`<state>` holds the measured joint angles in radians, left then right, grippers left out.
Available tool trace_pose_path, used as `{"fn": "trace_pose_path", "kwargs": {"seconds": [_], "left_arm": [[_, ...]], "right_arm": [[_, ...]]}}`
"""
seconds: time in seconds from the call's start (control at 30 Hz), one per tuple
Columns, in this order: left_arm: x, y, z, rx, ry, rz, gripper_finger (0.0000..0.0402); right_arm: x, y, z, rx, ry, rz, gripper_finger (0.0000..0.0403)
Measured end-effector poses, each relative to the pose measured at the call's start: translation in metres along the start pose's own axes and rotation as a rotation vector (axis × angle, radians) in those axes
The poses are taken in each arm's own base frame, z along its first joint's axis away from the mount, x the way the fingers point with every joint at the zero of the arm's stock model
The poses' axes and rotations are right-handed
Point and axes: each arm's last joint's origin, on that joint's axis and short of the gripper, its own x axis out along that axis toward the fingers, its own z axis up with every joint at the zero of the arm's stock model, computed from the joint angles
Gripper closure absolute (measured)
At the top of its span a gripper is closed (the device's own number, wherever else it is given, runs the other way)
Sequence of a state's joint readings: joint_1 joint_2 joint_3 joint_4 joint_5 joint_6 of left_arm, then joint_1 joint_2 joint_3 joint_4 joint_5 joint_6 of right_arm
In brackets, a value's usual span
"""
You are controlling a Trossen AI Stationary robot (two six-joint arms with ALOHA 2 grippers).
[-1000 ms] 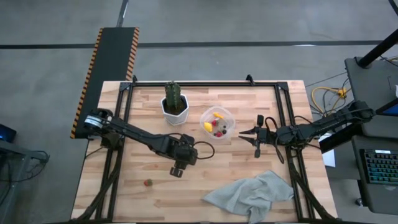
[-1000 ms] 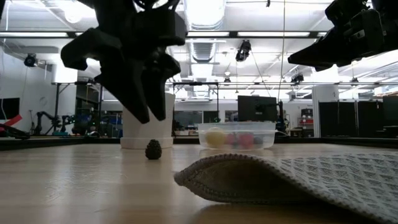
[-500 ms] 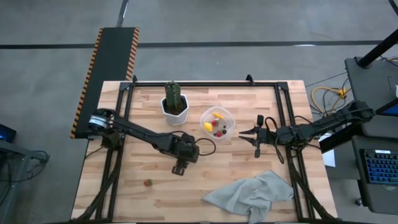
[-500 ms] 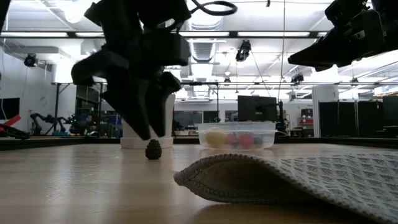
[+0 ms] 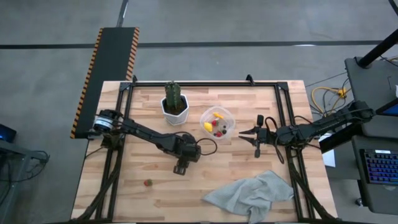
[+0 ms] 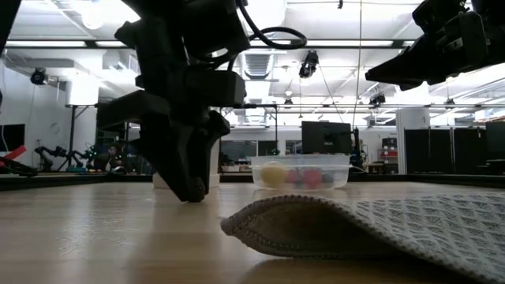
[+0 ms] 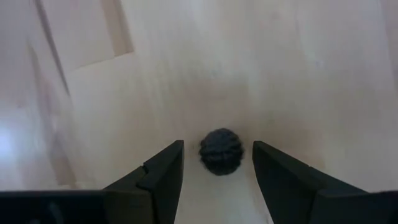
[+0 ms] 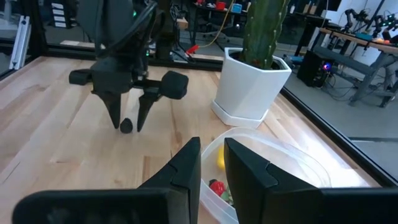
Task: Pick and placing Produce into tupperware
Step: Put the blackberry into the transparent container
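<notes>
Left gripper (image 7: 214, 168) lowered to the table (image 5: 249, 99), fingers apart, with a small dark berry (image 7: 220, 151) lying on the wood between its fingertips, not clamped. Right gripper (image 5: 244, 133) waits just beside the tupperware (image 5: 218, 123), fingers near together, holding nothing. A red piece (image 5: 148, 183) lies apart, nearer the table's front edge.

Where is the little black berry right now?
The black berry sits on the table between the open left gripper's fingers, in front of the white plant pot.
</notes>
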<state>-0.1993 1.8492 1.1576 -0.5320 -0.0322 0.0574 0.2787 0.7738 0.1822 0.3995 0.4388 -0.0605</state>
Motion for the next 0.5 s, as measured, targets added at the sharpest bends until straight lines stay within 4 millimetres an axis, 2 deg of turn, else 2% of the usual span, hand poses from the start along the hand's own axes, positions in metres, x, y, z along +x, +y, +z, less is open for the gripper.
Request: {"fn": "trace_pose_path", "kwargs": {"seconds": [0.5], "left_arm": [[0.0000,0.0012,0.0001,-0.009,-0.002,-0.004,0.0225]], "right_arm": [[0.0000,0.0000,-0.0001,-0.001,0.001,0.000,0.0339]]}}
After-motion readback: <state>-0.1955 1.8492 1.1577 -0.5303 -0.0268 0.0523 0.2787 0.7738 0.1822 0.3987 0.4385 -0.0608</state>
